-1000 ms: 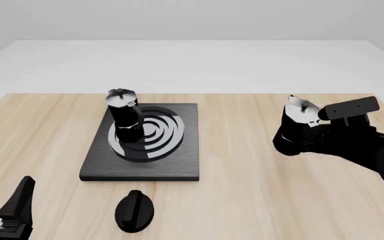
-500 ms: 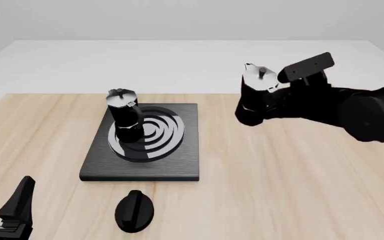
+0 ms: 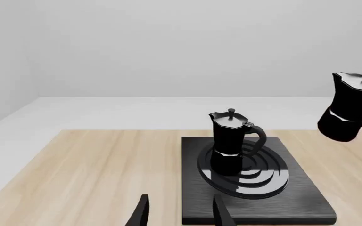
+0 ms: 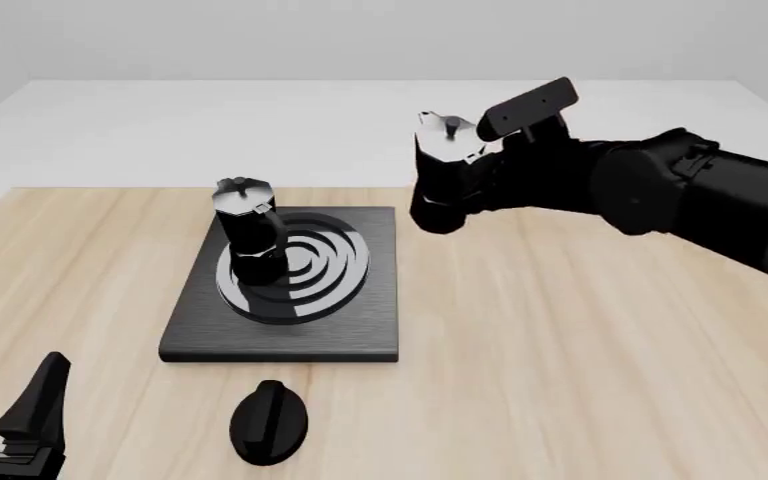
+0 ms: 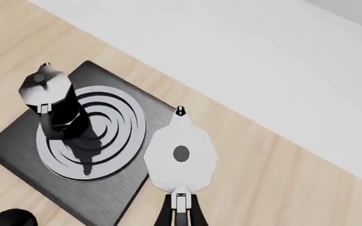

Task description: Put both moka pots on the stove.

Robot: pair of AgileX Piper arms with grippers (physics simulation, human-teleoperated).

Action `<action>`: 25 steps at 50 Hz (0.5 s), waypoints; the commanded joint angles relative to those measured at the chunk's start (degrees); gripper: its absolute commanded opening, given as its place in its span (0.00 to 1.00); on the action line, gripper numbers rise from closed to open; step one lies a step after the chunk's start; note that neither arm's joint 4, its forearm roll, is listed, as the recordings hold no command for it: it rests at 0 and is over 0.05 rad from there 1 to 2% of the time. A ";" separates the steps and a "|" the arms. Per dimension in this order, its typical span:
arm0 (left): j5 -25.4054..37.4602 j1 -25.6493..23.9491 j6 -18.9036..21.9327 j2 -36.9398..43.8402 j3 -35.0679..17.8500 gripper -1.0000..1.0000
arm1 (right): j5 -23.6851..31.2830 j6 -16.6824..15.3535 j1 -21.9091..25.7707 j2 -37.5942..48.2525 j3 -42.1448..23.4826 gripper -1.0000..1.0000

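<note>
One moka pot (image 4: 248, 235) stands upright on the left part of the burner rings of the stove (image 4: 373, 300). The other moka pot (image 4: 443, 178) hangs in the air, tilted, just beyond the stove's far right corner, with my right gripper (image 4: 488, 172) shut on its handle side. The right wrist view looks down on the held pot's silver lid (image 5: 181, 155), with the stove (image 5: 19, 137) and the standing pot (image 5: 52, 101) beside it. My left gripper (image 4: 8, 388) stays open and empty at the near left corner; its wrist view faces the standing pot (image 3: 231, 141).
A low black oval knob (image 4: 269, 422) lies on the wooden table in front of the stove. The right arm (image 4: 704, 200) stretches across the table's far right side. The white surface beyond the table's far edge (image 4: 357, 130) shows behind the pots.
The right arm has lifted its moka pot off the table on the right and carried it up and left toward the stove. The left gripper and the pot on the stove have not moved.
</note>
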 commanded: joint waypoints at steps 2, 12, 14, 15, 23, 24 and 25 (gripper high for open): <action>0.00 0.00 0.00 0.00 0.00 1.00 | 0.11 0.84 2.37 4.07 -7.16 0.00; 0.00 0.00 0.00 0.00 0.00 1.00 | 0.22 1.52 3.62 7.24 -10.80 0.00; 0.00 0.00 0.00 0.00 0.00 1.00 | 0.30 1.67 3.47 8.20 -11.81 0.00; 0.00 0.00 0.00 0.00 0.00 1.00 | 0.40 1.92 3.55 8.49 -12.17 0.00; 0.00 0.00 0.00 0.00 0.00 1.00 | 0.64 2.50 3.83 10.82 -14.53 0.00; 0.00 0.00 0.00 0.00 0.00 1.00 | 0.72 2.48 3.95 10.98 -14.85 0.00; 0.00 0.00 0.00 0.00 0.00 1.00 | 0.87 2.45 3.89 11.23 -15.29 0.00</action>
